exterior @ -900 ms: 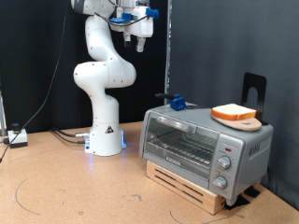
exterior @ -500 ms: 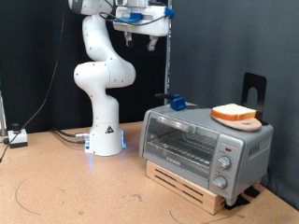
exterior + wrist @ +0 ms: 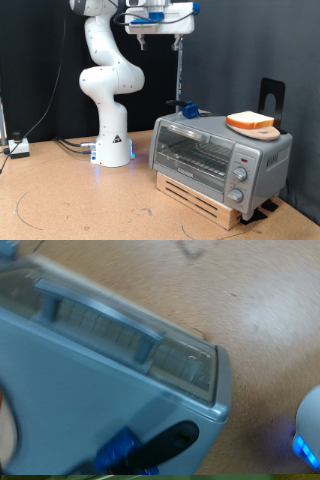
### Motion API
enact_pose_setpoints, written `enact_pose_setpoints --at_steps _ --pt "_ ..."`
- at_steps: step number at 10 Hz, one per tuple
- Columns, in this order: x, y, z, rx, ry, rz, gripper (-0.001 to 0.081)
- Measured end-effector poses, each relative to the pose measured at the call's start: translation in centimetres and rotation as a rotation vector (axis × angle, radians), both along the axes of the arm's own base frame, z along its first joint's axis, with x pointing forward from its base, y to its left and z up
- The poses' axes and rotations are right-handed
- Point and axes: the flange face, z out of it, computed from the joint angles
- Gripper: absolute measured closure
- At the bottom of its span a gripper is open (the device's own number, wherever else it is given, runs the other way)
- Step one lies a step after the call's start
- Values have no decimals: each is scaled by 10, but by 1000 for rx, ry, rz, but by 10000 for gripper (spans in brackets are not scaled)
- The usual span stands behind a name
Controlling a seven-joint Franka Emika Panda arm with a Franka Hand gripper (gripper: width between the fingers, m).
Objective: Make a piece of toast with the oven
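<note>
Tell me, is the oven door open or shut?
Shut. The oven door stands upright against its front, with the rack visible behind the glass. The toast sits on top, outside.

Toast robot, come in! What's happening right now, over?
End effector high above the oven, holding nothing seen. Piece of toast sits on the oven's top. Oven door shut. Nothing blocking, over.

White arm (image 3: 103, 75) stands on its base (image 3: 113, 150) at left of centre in the exterior view. Links rise in an S-curve to the top edge of the frame. Hand extends to the right along the top edge, gripper (image 3: 176, 38) pointing down, near top centre. Nothing between the fingers. Gripper not seen in the wrist view.
</note>
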Motion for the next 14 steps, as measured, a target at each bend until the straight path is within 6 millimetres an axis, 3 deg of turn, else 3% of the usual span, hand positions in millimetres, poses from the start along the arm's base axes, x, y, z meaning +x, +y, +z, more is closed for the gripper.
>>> enact_pose_setpoints --at_steps 2,4,7,8,9,11,14 --pt "2 -1 -3 22 -46 223 -3" --pt "0 4 -2 54 -39 252 -3" --pt "-1 12 -3 123 -23 610 -3" --pt "10 14 -7 140 8 705 -3" --pt "10 13 -6 136 -1 662 -3" --pt "16 16 -8 138 -136 733 -3" --pt "34 19 -41 71 -229 763 -3"
